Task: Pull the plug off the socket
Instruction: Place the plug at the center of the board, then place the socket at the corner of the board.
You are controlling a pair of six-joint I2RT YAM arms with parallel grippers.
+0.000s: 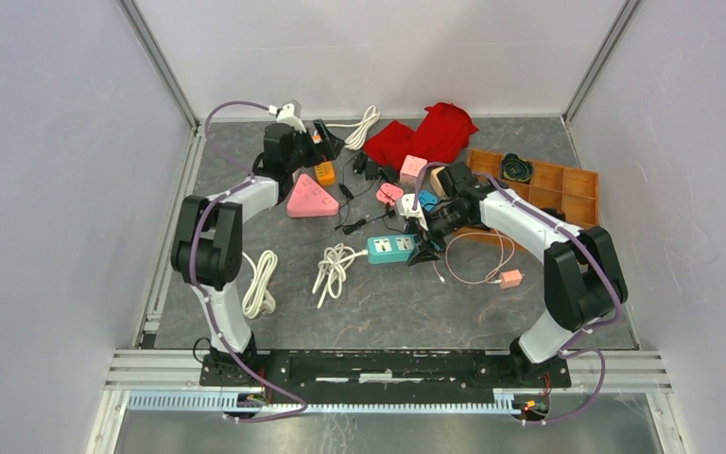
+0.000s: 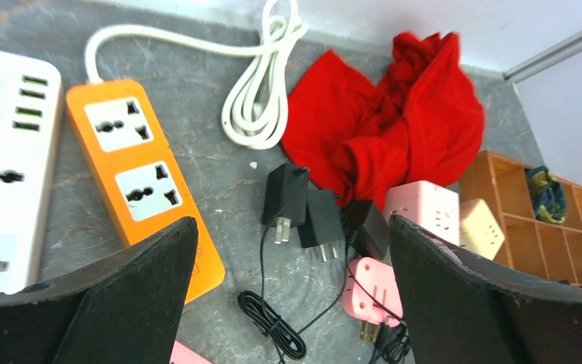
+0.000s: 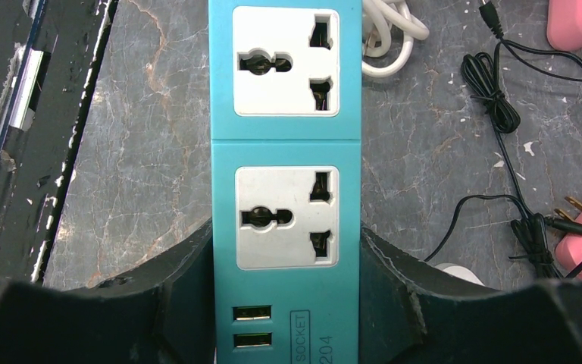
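Right jaws clamp teal power strip; both sockets ahead empty, plug seemingly out; left jaws wide, empty

Central power strip lay crosswise at mid-tabletop. The right end effector straddled its right end, one finger against each long side. A coiled cord lay just left of the strip, and a triangular block lay farther left and beyond. A cloth lay at the far edge, and a compartment tray sat at the far right.
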